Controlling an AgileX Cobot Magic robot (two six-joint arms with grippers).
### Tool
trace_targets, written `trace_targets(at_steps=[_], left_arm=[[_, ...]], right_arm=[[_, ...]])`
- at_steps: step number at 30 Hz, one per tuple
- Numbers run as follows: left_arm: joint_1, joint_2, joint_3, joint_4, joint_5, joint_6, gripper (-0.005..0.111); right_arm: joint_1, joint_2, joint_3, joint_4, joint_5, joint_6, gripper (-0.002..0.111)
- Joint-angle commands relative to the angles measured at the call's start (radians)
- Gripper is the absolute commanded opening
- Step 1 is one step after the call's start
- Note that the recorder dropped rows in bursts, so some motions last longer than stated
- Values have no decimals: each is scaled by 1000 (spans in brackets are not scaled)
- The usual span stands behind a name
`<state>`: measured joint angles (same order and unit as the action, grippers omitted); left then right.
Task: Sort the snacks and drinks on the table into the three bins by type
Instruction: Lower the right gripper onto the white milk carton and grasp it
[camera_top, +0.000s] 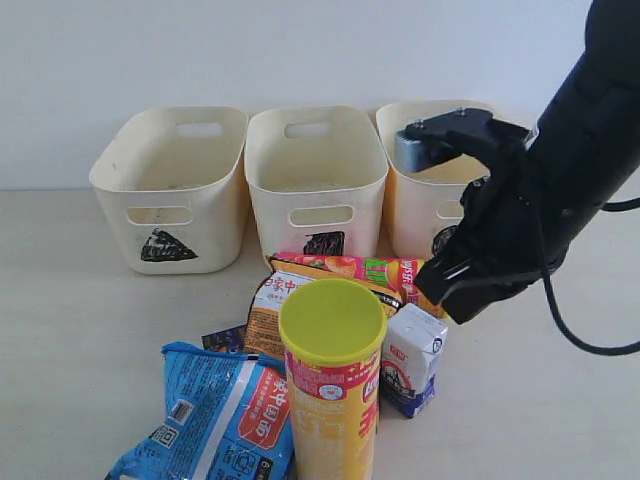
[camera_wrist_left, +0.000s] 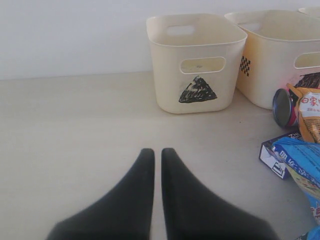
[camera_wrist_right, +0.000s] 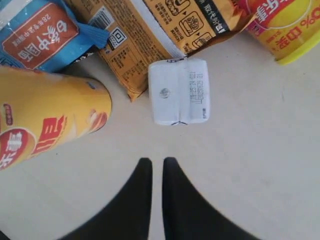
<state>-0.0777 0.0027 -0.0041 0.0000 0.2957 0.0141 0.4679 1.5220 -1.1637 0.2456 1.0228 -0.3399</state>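
Three cream bins stand at the back: triangle (camera_top: 170, 185), square (camera_top: 315, 180), circle (camera_top: 430, 200). In front of them the yellow chip tube (camera_top: 333, 390) stands upright. The pink tube (camera_top: 350, 268) lies behind it, beyond the orange bag (camera_top: 268, 308). The blue bag (camera_top: 215, 415) lies front left, and the dark purple carton (camera_top: 222, 338) peeks out behind it. My right gripper (camera_wrist_right: 157, 162) is shut and empty, hovering beside the white carton (camera_wrist_right: 179, 91), apart from it. My left gripper (camera_wrist_left: 157, 152) is shut and empty over bare table, facing the triangle bin (camera_wrist_left: 195, 60).
The right arm (camera_top: 560, 170) reaches down across the front of the circle bin. A white wall runs behind the bins. In the left wrist view the square bin (camera_wrist_left: 280, 55), the lying tube's end (camera_wrist_left: 285, 107) and the purple carton (camera_wrist_left: 272, 155) sit off to one side.
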Motion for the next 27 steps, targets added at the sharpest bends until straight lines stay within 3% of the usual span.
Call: trace_targets(at_steps=[1,5,8,27], left_arm=[[-1,-3,4,0,-7,-7,4],[-1,-3,4,0,-7,-7,4],[-1,-3,4,0,-7,-7,4],[-1,-3,4,0,-11,-7,4]], right_arm=[[3,32,-7,0,-5,-6,20],[3,49,-7,0,-19,1,55],[3,51,-7,2,-36,20,66],[3,295,-7,40,-237,24,66]])
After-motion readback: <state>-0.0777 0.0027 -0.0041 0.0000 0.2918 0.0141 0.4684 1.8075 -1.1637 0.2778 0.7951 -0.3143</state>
